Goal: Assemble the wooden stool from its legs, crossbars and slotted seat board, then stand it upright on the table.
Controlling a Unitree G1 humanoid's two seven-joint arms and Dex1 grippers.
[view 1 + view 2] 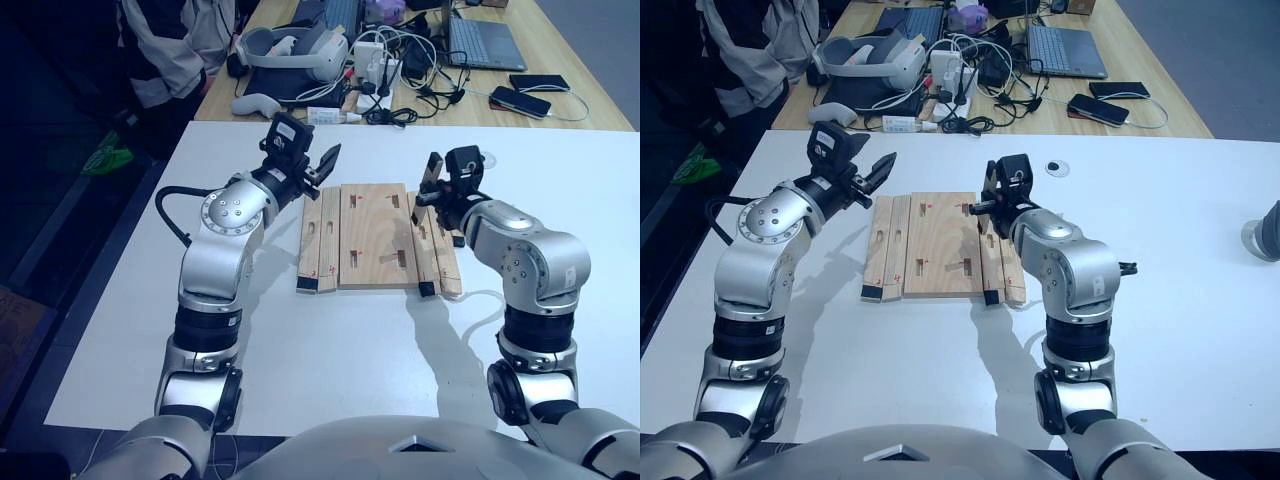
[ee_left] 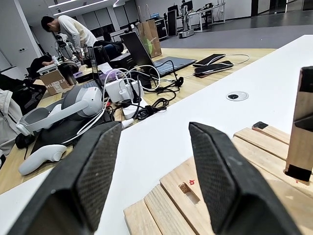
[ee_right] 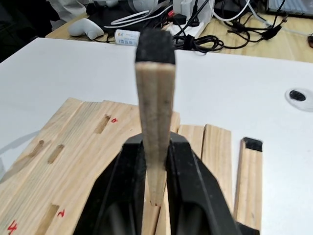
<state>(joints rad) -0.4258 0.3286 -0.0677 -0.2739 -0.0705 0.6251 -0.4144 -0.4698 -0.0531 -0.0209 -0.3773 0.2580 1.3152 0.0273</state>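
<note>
1. My right gripper (image 3: 155, 152) is pinching a wooden crossbar (image 3: 155, 88) upright near its middle, over the right edge of the slotted seat board (image 1: 372, 235).
2. Left gripper (image 2: 154, 156) is partly open w/ nothing in it, hovering by the board's far left corner.
3. Other sticks (image 1: 312, 245) lie flat beside the board.
4. Imo the crossbar's light, stiff, smooth wood, so it could twist in the pads. Better to grab the flat faces.
</note>
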